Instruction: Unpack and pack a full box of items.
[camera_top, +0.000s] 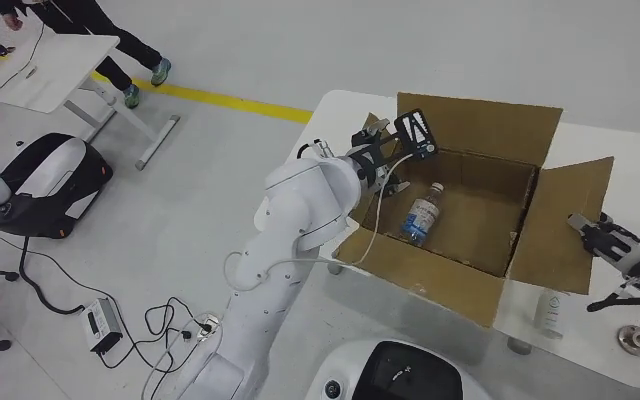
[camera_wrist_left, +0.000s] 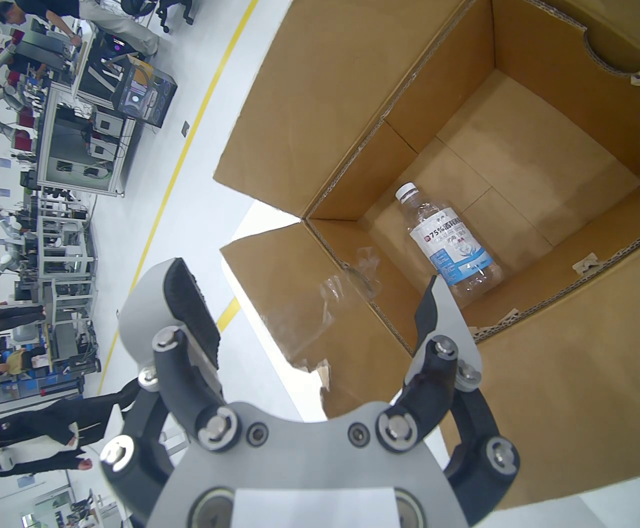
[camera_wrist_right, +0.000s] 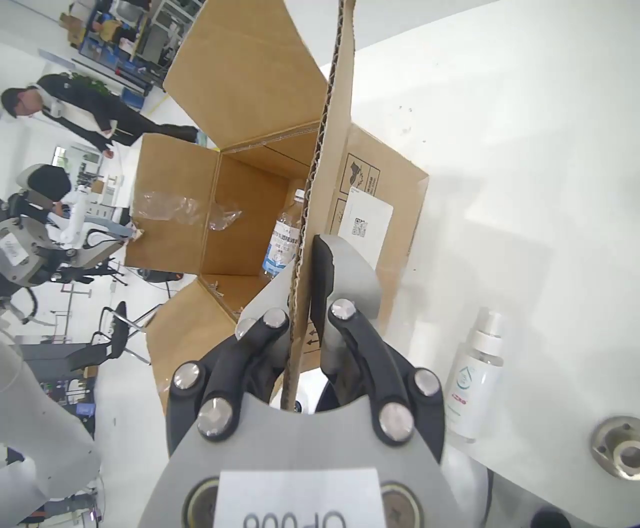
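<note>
An open cardboard box (camera_top: 455, 262) stands on the white table (camera_top: 600, 140). A clear bottle with a blue-and-white label (camera_top: 423, 212) lies on the box's floor, also seen as the bottle (camera_wrist_left: 452, 247) and the bottle (camera_wrist_right: 284, 239). My left gripper (camera_wrist_left: 315, 310) hovers open over the box's left flap (camera_wrist_left: 280, 280), holding nothing; from above the left gripper (camera_top: 392, 172) is at the box's left rim. My right gripper (camera_wrist_right: 307, 280) is shut on the edge of the box's right flap (camera_wrist_right: 332, 125); from above the right gripper (camera_top: 592, 232) is at that flap (camera_top: 565, 225).
A white spray bottle (camera_wrist_right: 472, 380) lies on the table to the right of the box, seen from above as the spray bottle (camera_top: 550, 310). A round metal fitting (camera_wrist_right: 617, 447) sits near it. Loose clear tape (camera_wrist_left: 350, 280) clings to the left flap. The table edge runs close beside the box's left side.
</note>
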